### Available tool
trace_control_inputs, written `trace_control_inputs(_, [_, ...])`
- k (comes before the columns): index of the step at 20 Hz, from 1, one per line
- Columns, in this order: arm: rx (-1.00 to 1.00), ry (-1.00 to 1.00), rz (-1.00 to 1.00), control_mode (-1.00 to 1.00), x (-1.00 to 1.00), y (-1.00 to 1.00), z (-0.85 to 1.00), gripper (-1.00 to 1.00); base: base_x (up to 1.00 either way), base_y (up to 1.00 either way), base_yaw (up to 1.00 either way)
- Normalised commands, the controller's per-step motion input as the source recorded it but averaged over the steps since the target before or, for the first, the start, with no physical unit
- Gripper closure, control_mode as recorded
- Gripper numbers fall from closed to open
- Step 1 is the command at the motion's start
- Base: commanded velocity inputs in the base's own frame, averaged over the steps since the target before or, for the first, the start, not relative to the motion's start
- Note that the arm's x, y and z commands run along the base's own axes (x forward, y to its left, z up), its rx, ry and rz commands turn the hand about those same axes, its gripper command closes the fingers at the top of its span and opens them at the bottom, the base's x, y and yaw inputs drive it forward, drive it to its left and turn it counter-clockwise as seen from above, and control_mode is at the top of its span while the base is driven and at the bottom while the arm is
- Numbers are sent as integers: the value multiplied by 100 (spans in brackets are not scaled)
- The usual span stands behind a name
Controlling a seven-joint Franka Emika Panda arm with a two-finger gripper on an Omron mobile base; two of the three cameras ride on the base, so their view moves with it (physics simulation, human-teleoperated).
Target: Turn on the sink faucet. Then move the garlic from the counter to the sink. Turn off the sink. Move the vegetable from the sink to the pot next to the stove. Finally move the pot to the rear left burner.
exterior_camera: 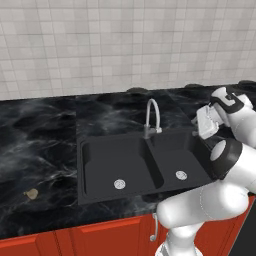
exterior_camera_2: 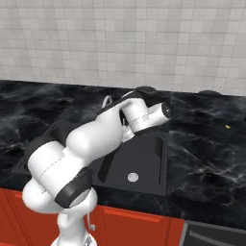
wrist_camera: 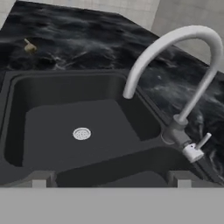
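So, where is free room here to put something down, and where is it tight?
Both sink basins are bare except for their drains. The counter left of the sink is open between the wall and the garlic near the front edge. The counter right of the sink also looks free. It is tight behind the divider, where the faucet stands and the gripper hangs near it.

faucet: grey arched spout (wrist_camera: 175, 48), upright behind the divider of the black double sink (exterior_camera: 95, 165); ahead and right of the gripper (wrist_camera: 111, 179), outlet over the left basin
handle: small lever (wrist_camera: 199, 144), angled out to the right
water: none running
garlic: small tan bulb (wrist_camera: 29, 47) on the counter, far left beyond the sink, well apart from the gripper
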Motion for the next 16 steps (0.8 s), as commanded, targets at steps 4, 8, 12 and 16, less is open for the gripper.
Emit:
trace_control_inputs(4, [2, -18, 14, -100, 8, 46, -1, -100, 0, 0, 0])
trace_control_inputs(8, [4, -14, 8, -100, 13, 37, 0, -100, 0, 0, 0])
trace_control_inputs(12, [0, -4, 0, -100, 21, 25, 0, -100, 0, 0, 0])
trace_control_inputs(16, [0, -1, 0, -100, 31, 10, -6, -100, 0, 0, 0])
